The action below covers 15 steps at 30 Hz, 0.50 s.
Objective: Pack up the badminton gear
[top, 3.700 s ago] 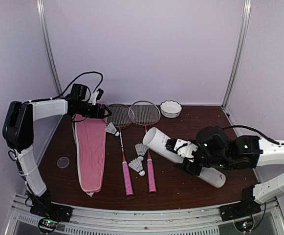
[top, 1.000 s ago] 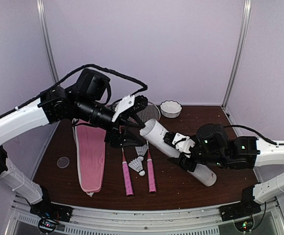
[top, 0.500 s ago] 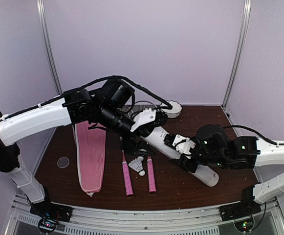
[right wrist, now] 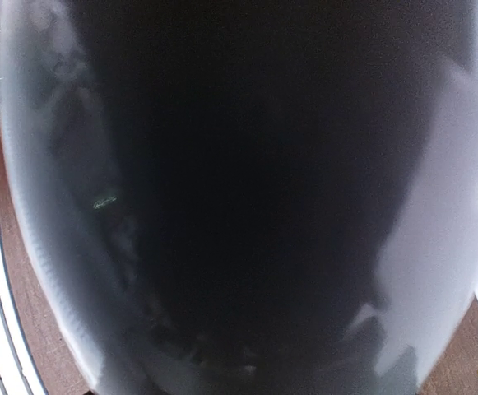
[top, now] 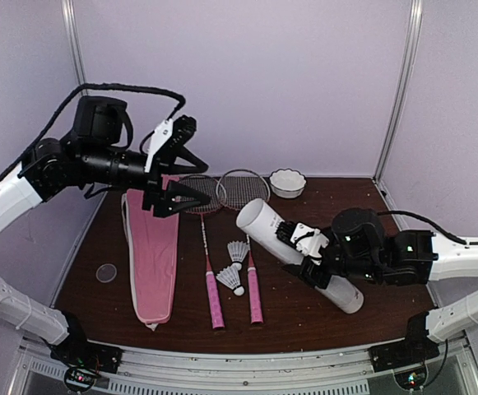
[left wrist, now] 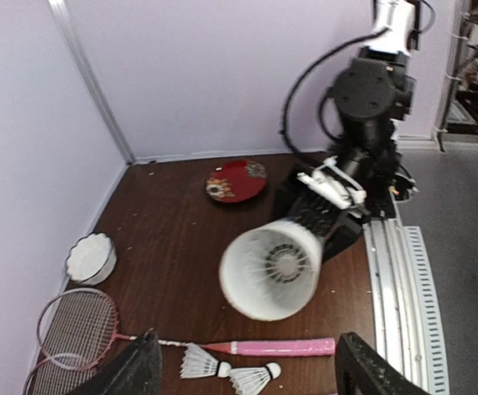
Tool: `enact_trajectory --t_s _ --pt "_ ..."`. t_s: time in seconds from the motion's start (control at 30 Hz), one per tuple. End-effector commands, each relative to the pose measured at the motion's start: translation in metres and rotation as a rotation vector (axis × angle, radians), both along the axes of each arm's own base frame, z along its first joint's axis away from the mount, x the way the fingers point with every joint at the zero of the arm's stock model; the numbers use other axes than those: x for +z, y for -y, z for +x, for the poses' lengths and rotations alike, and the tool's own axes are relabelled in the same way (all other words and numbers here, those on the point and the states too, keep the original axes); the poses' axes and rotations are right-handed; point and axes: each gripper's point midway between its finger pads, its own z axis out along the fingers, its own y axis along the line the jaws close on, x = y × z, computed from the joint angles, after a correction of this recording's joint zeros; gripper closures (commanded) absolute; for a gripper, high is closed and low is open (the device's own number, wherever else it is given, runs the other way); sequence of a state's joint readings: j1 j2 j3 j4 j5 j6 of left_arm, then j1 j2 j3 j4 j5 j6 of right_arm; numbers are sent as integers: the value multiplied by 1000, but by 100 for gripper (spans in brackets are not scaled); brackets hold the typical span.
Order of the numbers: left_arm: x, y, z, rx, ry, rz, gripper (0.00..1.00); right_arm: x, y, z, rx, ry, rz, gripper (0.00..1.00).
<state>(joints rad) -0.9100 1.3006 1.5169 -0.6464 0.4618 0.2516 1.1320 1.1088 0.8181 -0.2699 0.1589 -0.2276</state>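
My right gripper is shut on the long white tube and holds it tilted, open end up and to the left. In the left wrist view one white shuttlecock sits deep inside the tube. Two more shuttlecocks lie on the table between the two rackets' pink handles. The pink cover lies flat at the left. My left gripper is open and empty, raised above the racket heads. The right wrist view is filled by the tube.
A small white scalloped bowl stands at the back of the table. A red patterned dish lies beyond the right arm in the left wrist view. A small clear disc lies at the left edge, beside the cover.
My left gripper was at the tube's mouth and has pulled back up and to the left, open. One shuttlecock has gone from the table into the tube. The right arm holds still.
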Motion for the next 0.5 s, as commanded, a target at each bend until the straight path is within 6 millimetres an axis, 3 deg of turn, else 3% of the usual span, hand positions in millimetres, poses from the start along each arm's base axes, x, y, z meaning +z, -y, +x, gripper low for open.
enact_trajectory --t_s 0.0,0.13,0.23,0.47 --pt "-17 -20 43 103 -108 -49 25 11 5 4 -36 18 50 65" --pt "-58 -33 85 169 -209 9 25 12 10 3 -43 15 59 65" --pt "-96 -31 118 189 -312 56 27 9 15 2 -57 10 54 65" --pt "-186 1 155 115 -448 227 30 9 26 -1 -75 4 64 65"
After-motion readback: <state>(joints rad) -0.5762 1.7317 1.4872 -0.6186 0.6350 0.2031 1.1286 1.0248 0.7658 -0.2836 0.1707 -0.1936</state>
